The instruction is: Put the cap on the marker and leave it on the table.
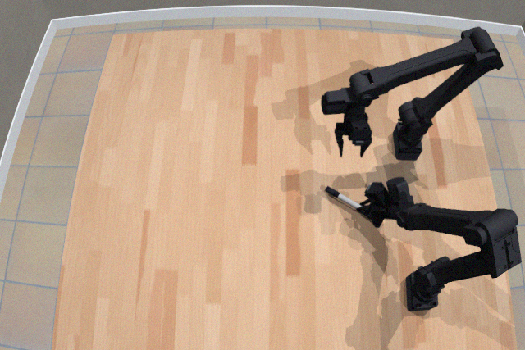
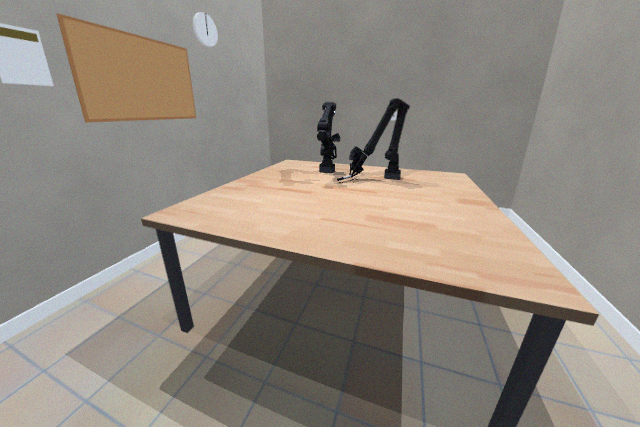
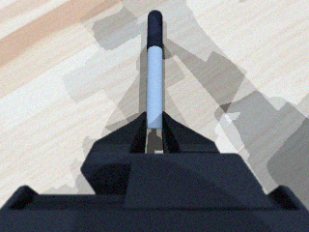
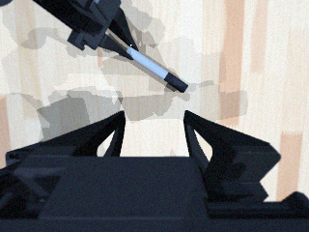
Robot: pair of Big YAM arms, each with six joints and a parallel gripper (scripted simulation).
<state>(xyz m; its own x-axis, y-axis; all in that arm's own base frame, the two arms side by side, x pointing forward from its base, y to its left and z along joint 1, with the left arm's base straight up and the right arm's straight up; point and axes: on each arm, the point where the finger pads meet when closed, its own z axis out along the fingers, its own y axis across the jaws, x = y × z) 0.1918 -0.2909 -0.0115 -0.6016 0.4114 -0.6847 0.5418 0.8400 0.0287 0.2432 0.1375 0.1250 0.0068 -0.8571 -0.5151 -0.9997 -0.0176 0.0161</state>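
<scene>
The white marker (image 1: 349,201) (image 3: 154,82) (image 4: 149,63) has the dark cap (image 1: 332,191) (image 3: 154,29) (image 4: 176,82) on its far end, in line with the barrel. No gap shows between cap and barrel; how deep the cap sits cannot be told. My left gripper (image 1: 361,206) (image 3: 154,116) is shut on the marker's barrel at the end away from the cap. The marker is low over the table (image 1: 190,211) (image 2: 320,220), its shadow close beside it; contact with the wood cannot be told. My right gripper (image 1: 351,156) (image 4: 154,115) is open and empty, fingers pointing toward the cap side from a short distance.
Both arm bases, the right arm's base (image 1: 408,147) and the left arm's base (image 1: 422,295), stand near the table's edge at the right of the top view. The marker is well inside the table edges. Arm shadows fall around it.
</scene>
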